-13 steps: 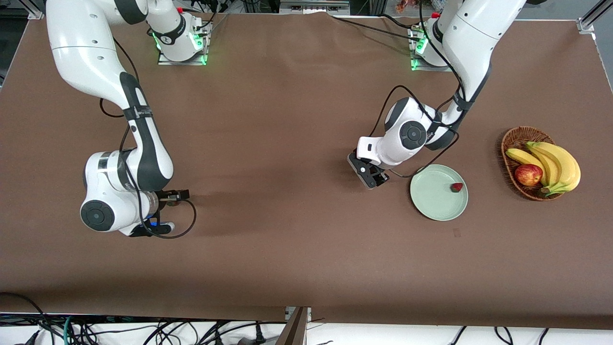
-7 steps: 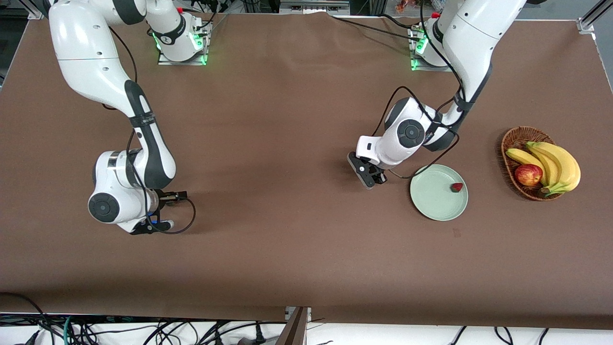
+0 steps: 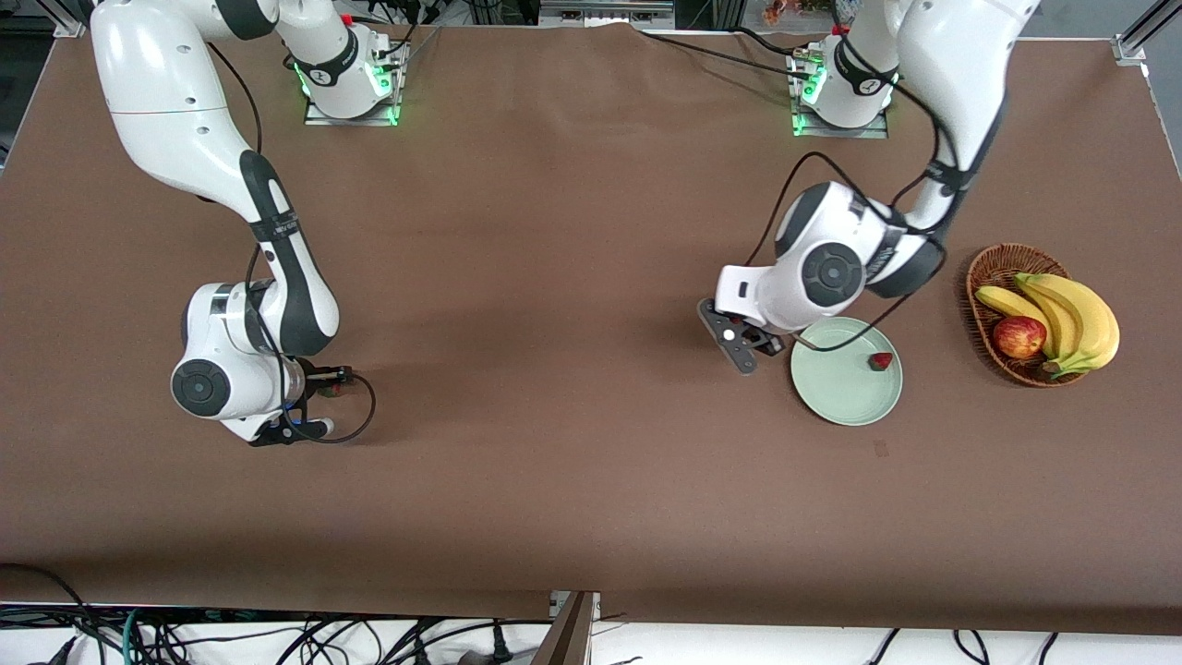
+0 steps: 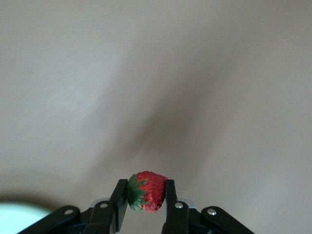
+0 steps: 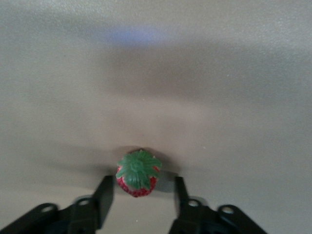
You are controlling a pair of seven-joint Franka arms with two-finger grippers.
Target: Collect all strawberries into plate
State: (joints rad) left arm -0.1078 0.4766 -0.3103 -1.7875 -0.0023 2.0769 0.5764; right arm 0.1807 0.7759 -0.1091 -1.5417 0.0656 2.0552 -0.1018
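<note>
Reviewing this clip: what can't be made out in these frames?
- Front view: the right pincer and its strawberry are mostly hidden under the right arm's wrist.
- Front view: the left pincer beside the plate hides the strawberry it grips.
- Right wrist view: the fingers flank the berry with gaps, so contact cannot be told.

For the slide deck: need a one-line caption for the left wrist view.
Left gripper fingers shut on a strawberry, lifted above the brown table cover.
</note>
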